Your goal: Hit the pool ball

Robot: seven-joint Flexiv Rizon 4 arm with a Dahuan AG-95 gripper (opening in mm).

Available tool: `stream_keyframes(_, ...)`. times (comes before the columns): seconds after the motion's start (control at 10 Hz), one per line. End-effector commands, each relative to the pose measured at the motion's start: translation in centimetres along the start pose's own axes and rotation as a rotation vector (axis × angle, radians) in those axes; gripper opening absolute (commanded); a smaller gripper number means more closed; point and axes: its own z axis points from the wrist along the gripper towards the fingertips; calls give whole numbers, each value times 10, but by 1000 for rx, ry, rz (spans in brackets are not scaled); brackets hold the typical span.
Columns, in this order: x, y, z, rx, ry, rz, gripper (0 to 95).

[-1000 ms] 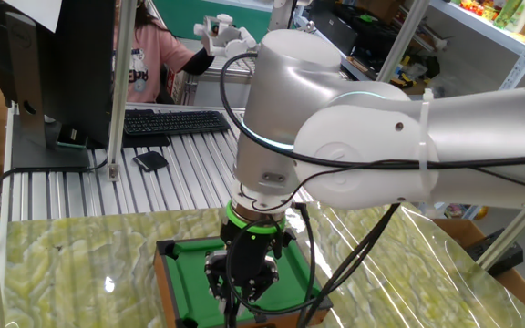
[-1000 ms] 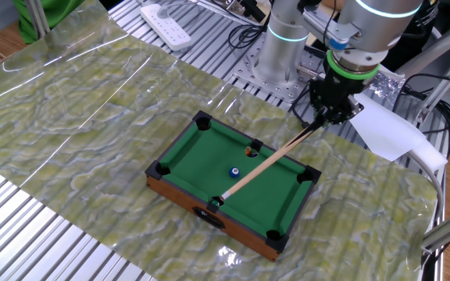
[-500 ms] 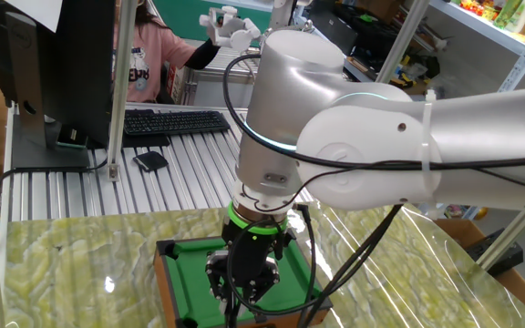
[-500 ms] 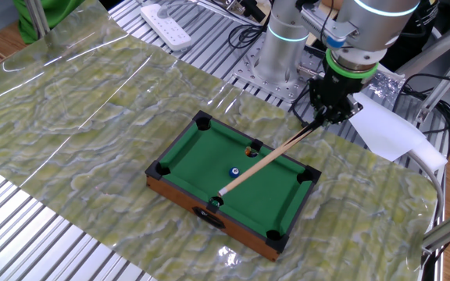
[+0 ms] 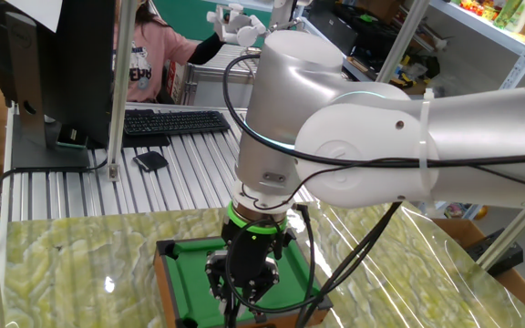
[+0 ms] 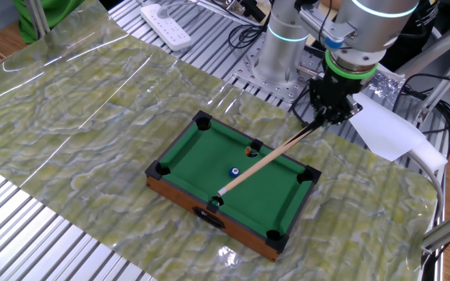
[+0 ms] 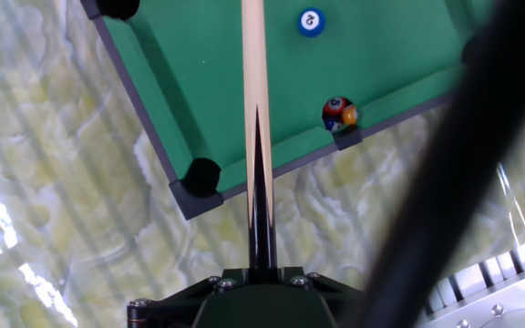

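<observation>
Pincer (image 6: 328, 115) clenched on cue stick (image 6: 266, 159), slanting over green pool table (image 6: 190, 146); tip just beside blue pool ball (image 6: 233, 172).

- The green pool table (image 6: 209, 152) has lots of open room on its far side.
- The long cue stick (image 6: 264, 161) lies slanted across the other side, just beside the pool ball (image 6: 233, 172).

A black keyboard (image 5: 173, 121) lies on the ribbed metal desk (image 5: 80, 187) beyond the green marbled mat (image 6: 92, 109), a white power strip (image 6: 166, 16) sits near the far edge, and several coloured balls rest in the miniature green pool table (image 6: 201, 152)'s side pocket.
</observation>
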Motion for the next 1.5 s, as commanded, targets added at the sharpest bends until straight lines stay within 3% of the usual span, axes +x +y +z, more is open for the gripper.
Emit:
stream_keyframes(0.1, -1, 0, 0, -1, -3, 17, 0)
stream_keyframes(0.6, -1, 0, 0, -2, 3, 11, 0)
stream_keyframes(1.1, 3, -4, -5, -2, 14, 53, 0)
stream_keyframes(1.5, 7, -7, -8, -2, 39, 68, 0)
